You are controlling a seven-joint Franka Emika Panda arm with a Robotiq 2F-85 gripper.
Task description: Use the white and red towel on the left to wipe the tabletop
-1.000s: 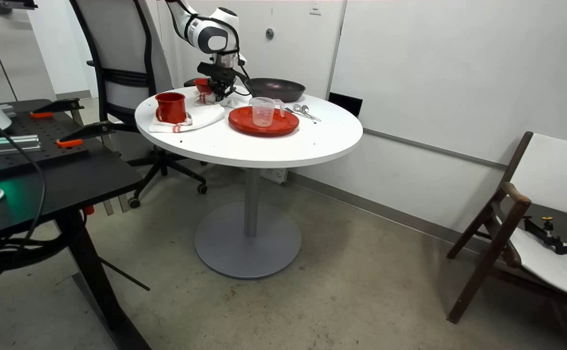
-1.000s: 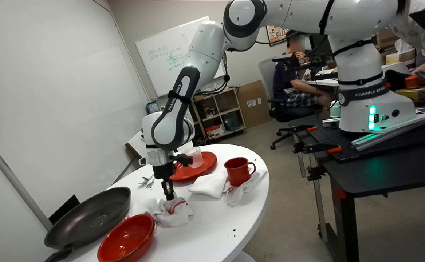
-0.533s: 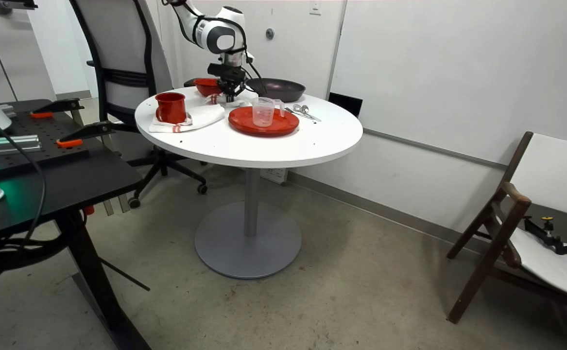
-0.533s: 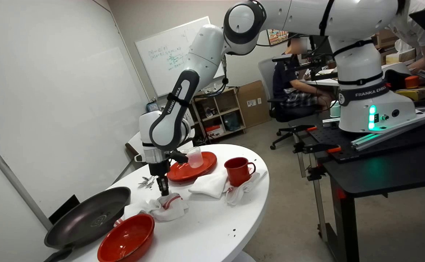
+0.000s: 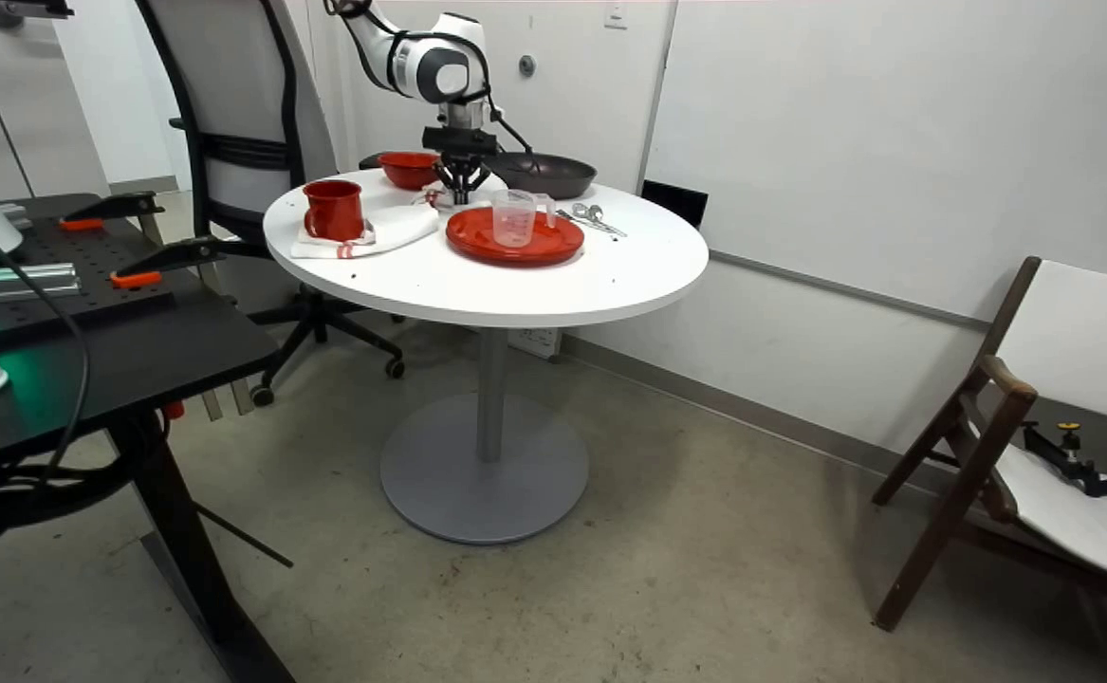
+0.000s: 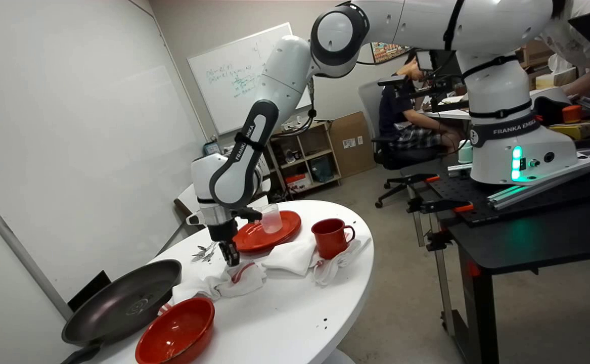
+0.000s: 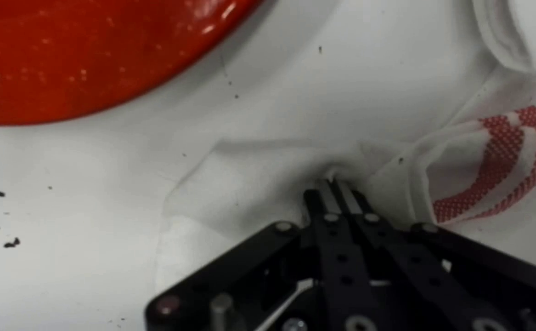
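Arm [image 6: 421, 25] reaches out from its white base [image 6: 547, 151], running nearly level to the elbow [image 6: 334, 35], and from where I stand I can follow the forearm [image 6: 280, 81] sloping down to the wrist [image 6: 216, 213] and the gripper [image 7: 333, 183] below it. The gripper points downward in both exterior views, low over the worktop [image 7: 88, 156]. Its fingers [image 7: 327, 197] are pressed together, and a small tuft of the towel [image 7: 258, 184] is pinched at their very tips.

The towel lies white and rumpled on the worktop, spreading under the gripper and out to either side of it; its red stripes [image 7: 499, 161] curl over just to the right of the fingers in the wrist view. Up and to the left of the gripper there, a red plate [image 7: 88, 55] lies near, and dark specks [image 7: 12, 243] dot the worktop off to the gripper's left.

In an exterior view a dark pan [image 5: 545, 176] sits behind the gripper and to its right, with a red bowl [image 5: 408, 171] behind it on the left. A clear plastic cup [image 5: 513, 220] stands on the plate, in front of the gripper and to the right, and cutlery [image 5: 595, 217] lies farther right. A red mug [image 5: 334, 211] stands off to the gripper's left, on a white cloth [image 5: 401, 230] whose folded end comes near the towel.
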